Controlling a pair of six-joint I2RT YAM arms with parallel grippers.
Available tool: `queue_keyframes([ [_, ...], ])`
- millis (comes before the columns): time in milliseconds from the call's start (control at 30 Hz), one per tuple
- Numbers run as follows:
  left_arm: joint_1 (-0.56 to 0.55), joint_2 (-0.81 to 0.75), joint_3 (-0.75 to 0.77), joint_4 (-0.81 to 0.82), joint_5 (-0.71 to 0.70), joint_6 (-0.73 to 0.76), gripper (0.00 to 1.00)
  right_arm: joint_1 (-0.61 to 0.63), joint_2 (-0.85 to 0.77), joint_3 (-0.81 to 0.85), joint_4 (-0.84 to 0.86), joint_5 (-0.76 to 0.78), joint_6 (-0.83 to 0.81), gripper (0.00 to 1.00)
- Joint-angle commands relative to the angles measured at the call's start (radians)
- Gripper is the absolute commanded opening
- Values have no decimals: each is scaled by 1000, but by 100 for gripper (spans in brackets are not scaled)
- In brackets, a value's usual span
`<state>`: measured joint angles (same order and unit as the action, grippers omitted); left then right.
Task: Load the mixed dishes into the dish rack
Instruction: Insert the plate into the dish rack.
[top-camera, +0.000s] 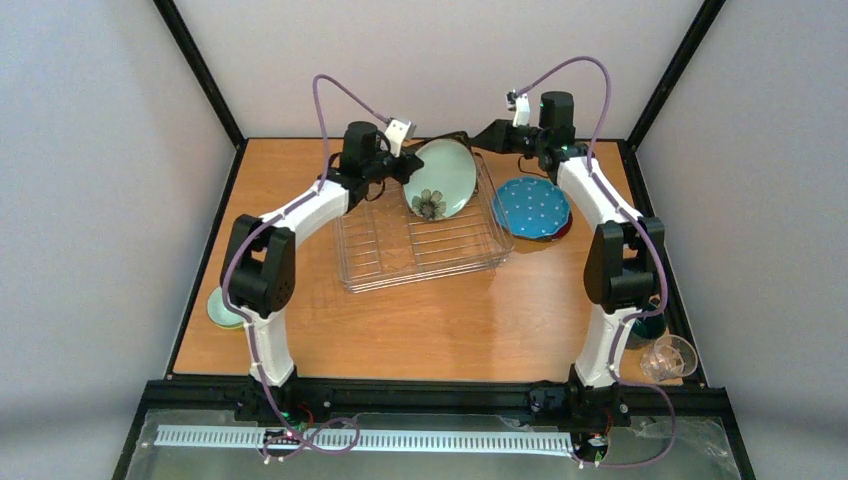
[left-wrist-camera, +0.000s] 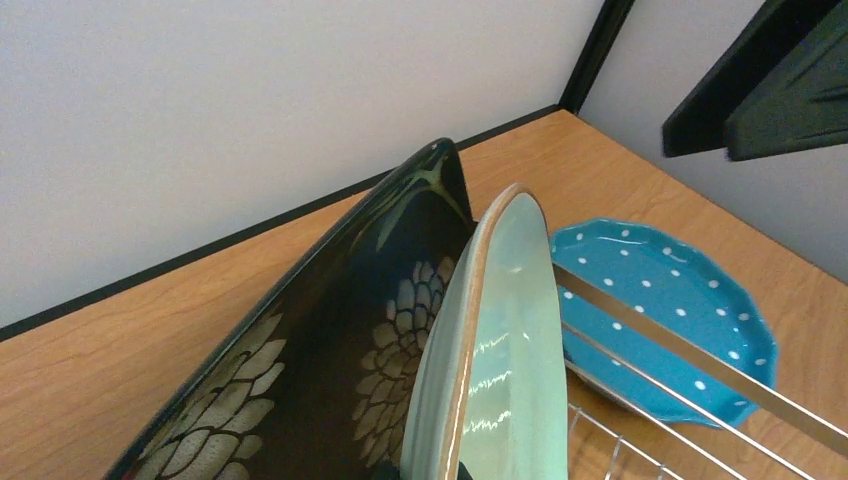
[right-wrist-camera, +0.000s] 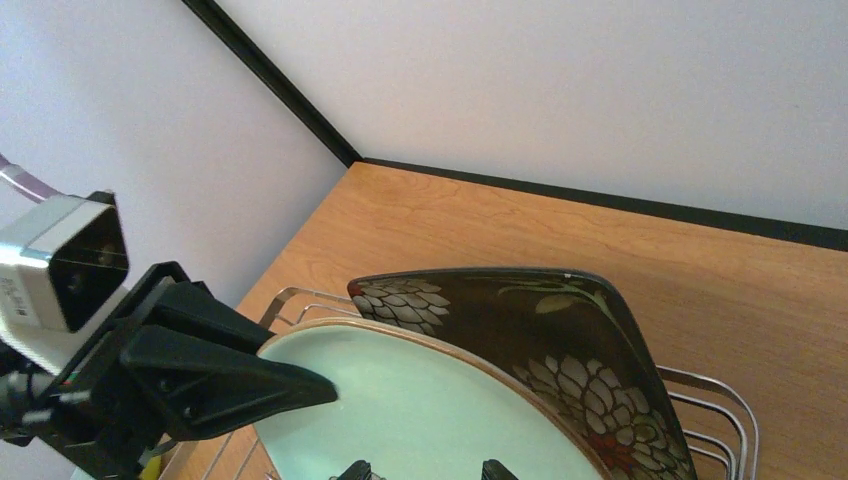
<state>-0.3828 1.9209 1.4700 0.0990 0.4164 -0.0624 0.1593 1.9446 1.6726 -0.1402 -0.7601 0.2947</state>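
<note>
The dish rack (top-camera: 400, 262) sits mid-table. The black square floral plate (left-wrist-camera: 330, 350) stands on edge in it, and the pale mint plate (top-camera: 448, 177) leans against its front. My left gripper (top-camera: 408, 166) is shut on the mint plate's rim, which runs between its fingers in the left wrist view (left-wrist-camera: 440, 472). My right gripper (top-camera: 478, 138) is open just above the plates' top edge, with its fingertips (right-wrist-camera: 355, 468) apart over the mint plate's face (right-wrist-camera: 430, 410). The blue dotted plate (top-camera: 532, 207) lies flat to the right of the rack, with a dark red rim (top-camera: 548, 238) showing under it.
A pale green bowl (top-camera: 222, 310) sits at the table's left edge behind my left arm. A dark green mug (top-camera: 648, 326) and a clear glass cup (top-camera: 670, 357) stand at the near right by my right arm's base. Black frame posts edge the table.
</note>
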Motion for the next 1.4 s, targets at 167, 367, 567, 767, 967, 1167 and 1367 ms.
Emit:
queue_keyframes([
  [167, -26, -5, 110, 104, -68, 79, 0, -12, -10, 15, 14, -16, -41, 62],
  [367, -40, -20, 103, 118, -86, 110, 0, -12, -46, -12, 44, -2, -46, 62],
  [567, -50, -43, 95, 124, -94, 172, 0, -12, -111, -69, 104, 24, -57, 62],
  [767, -50, -79, 39, 183, -97, 212, 0, -12, -168, -141, 201, 51, -75, 62],
  [967, -50, -107, -1, 238, -100, 244, 0, -12, -203, -194, 296, 47, -69, 63],
  [1167, -55, -110, -25, 282, -87, 289, 0, -12, -236, -243, 386, 41, -75, 63],
  [1367, -60, -99, -51, 332, -77, 331, 0, -11, -263, -300, 456, 43, -98, 63],
])
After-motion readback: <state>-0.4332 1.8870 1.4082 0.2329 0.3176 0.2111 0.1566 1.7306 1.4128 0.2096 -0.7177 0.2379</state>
